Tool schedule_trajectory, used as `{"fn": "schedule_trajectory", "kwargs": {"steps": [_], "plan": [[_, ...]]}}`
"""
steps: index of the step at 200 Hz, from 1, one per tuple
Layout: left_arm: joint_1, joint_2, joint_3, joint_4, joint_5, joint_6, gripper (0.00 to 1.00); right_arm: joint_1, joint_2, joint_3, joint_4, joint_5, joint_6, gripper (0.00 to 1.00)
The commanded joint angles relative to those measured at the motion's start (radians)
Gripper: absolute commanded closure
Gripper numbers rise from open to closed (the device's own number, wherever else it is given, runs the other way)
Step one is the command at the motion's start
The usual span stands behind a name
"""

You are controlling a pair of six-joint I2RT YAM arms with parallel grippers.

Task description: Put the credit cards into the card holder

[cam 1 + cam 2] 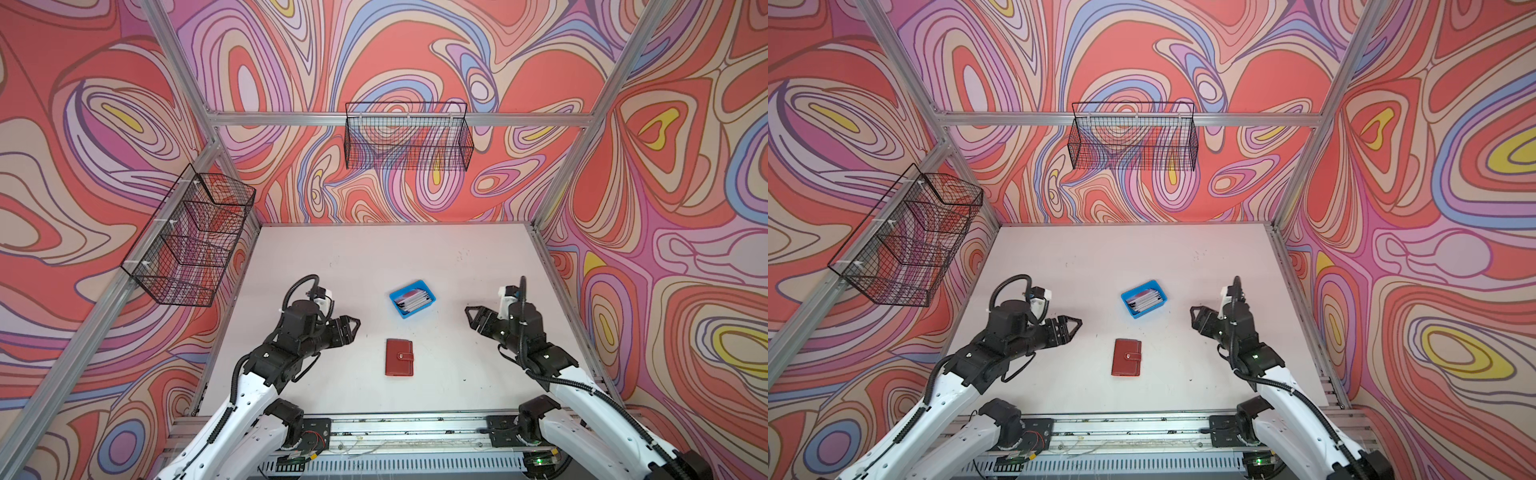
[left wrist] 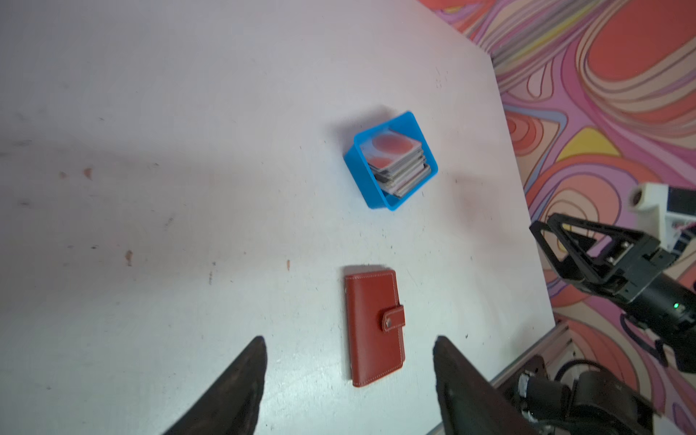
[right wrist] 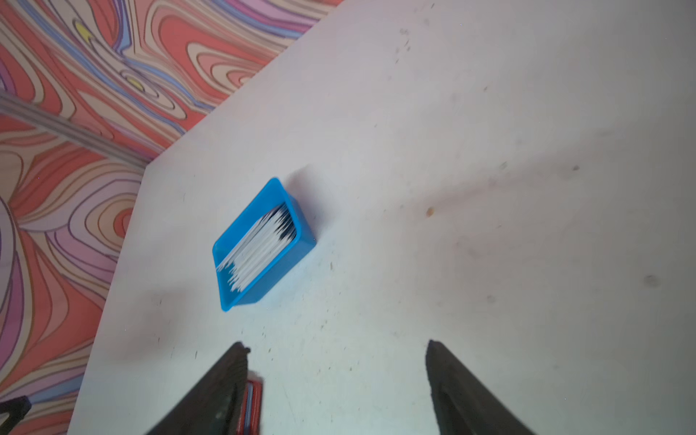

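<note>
Left tool [image 1: 355, 326] and right tool [image 1: 469, 318], both spread empty, flank the closed card holder [image 1: 399, 357].

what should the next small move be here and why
Probably lower the left gripper onto the card holder to pin it, so its snap tab can be undone. The holder lies shut and strapped between the left and the right gripper, both open and empty. The credit cards sit stacked in the blue tray; none can go in until it opens.
</note>
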Motion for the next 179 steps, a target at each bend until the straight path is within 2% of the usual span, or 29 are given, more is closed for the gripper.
{"fn": "schedule_trajectory", "kwargs": {"steps": [1,33,61,76,91,112,179], "plan": [[-0.12,0.055,-0.03,0.096,-0.08,0.018,0.37,0.275,0.043,0.009,0.053,0.187,0.128,0.33],[-0.158,0.115,-0.085,0.202,-0.032,0.002,0.44,0.597,0.18,0.064,0.061,0.358,0.216,0.42],[-0.168,0.134,-0.167,0.289,0.025,-0.03,0.44,0.741,0.33,0.078,0.137,0.365,0.305,0.48],[-0.175,0.148,-0.199,0.342,0.05,-0.057,0.45,0.76,0.393,0.08,0.167,0.354,0.341,0.53],[-0.183,0.161,-0.235,0.405,0.071,-0.08,0.46,0.759,0.426,0.075,0.189,0.362,0.36,0.53],[-0.19,0.189,-0.261,0.459,0.084,-0.101,0.48,0.76,0.447,0.065,0.192,0.403,0.403,0.48],[-0.212,0.313,-0.287,0.576,0.093,-0.156,0.52,0.734,0.494,-0.012,0.309,0.412,0.471,0.45]]}}
